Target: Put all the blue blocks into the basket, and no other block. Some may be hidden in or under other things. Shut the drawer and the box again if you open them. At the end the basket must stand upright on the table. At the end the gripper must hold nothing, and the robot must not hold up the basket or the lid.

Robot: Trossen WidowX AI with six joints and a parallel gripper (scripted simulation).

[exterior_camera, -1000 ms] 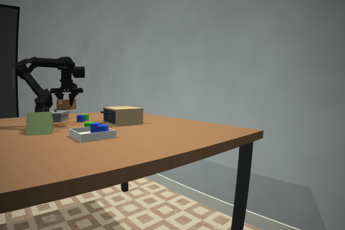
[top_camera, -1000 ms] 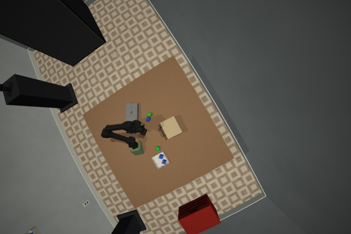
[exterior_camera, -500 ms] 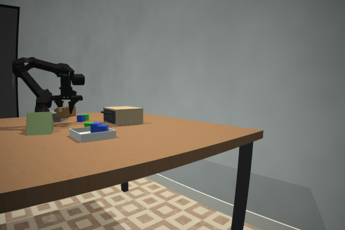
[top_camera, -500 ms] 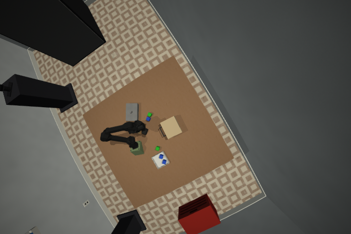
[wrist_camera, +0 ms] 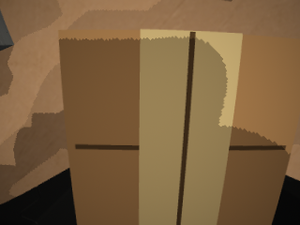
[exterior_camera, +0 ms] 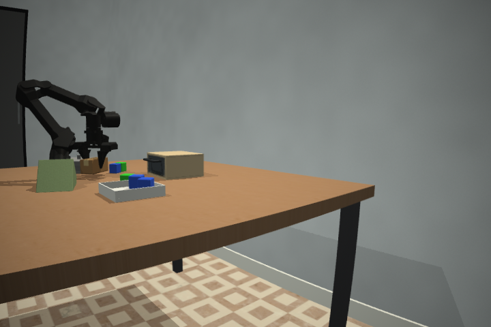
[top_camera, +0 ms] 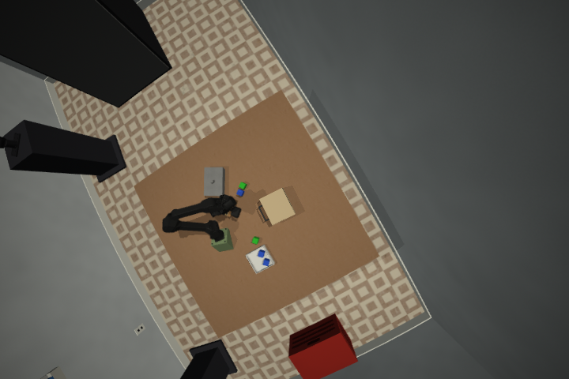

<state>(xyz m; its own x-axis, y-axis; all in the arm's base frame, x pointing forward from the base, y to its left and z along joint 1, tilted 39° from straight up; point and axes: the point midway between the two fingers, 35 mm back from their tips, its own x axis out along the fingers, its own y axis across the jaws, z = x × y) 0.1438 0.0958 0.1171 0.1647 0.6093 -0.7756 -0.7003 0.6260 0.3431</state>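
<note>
My gripper [exterior_camera: 95, 157] is shut on a small brown cardboard box [exterior_camera: 93, 165], which fills the wrist view [wrist_camera: 178, 150]. The box is low, at or just above the table top; I cannot tell which. A loose blue block [top_camera: 239, 192] lies beside a green block [top_camera: 243, 185] just past the gripper [top_camera: 231, 213]. Two more blue blocks [top_camera: 261, 253] [top_camera: 265, 262] lie in a shallow white tray [top_camera: 259, 259]. A green tapered container [top_camera: 222, 239] stands by the arm's base, wider at the bottom in the side view [exterior_camera: 56, 176].
A grey box with a knobbed lid [top_camera: 213, 181] sits behind the arm. A tan drawer unit [top_camera: 276, 206] with a dark handle stands shut to the right. Another green block [top_camera: 255, 240] lies near the tray. A red crate [top_camera: 321, 348] stands on the floor.
</note>
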